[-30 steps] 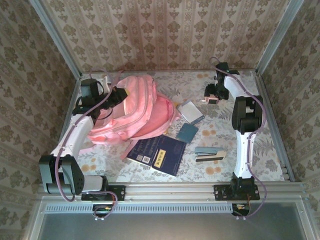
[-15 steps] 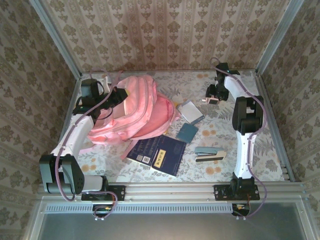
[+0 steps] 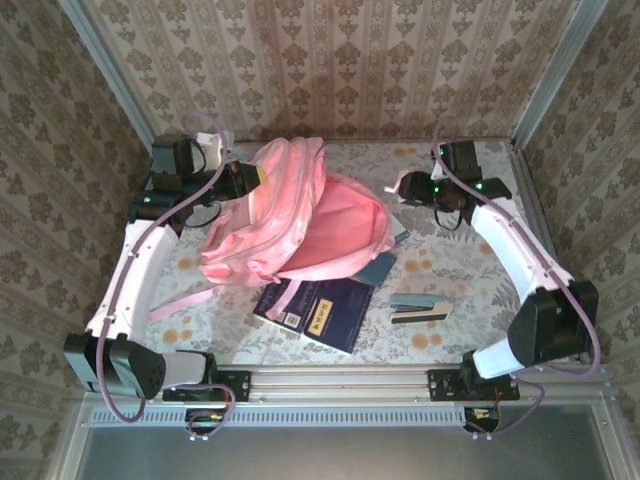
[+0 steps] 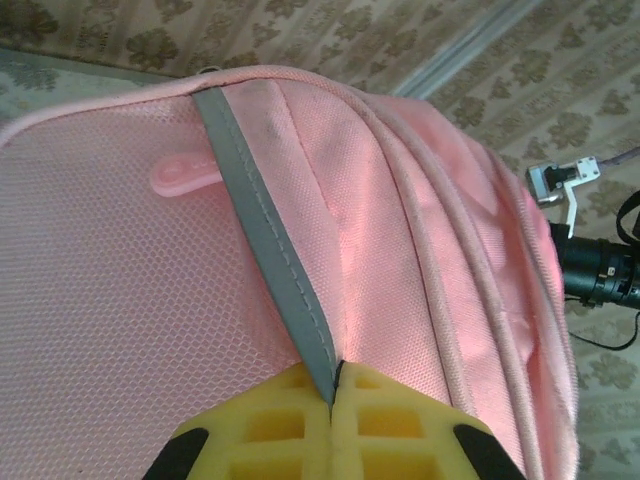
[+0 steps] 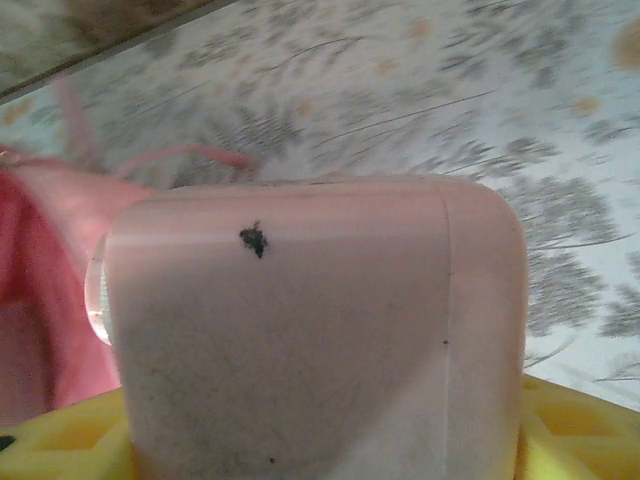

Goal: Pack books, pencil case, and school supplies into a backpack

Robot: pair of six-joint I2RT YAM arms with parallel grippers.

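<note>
Top external | clamped: right gripper on box, left gripper on backpack | risk: snagging it at 9 o'clock, dropping box outside

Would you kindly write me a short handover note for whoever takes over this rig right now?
Left claw: shut on the grey strip of the backpack, holding the bag up.
Right claw: shut on the small pink box, beside the backpack's open-looking side.
On the table: navy books in front of the backpack, stapler to their right, teal pad partly under the backpack's edge.
Done: pink box picked up.
Left: put the pink box in, then pack the books, stapler and pad.
</note>
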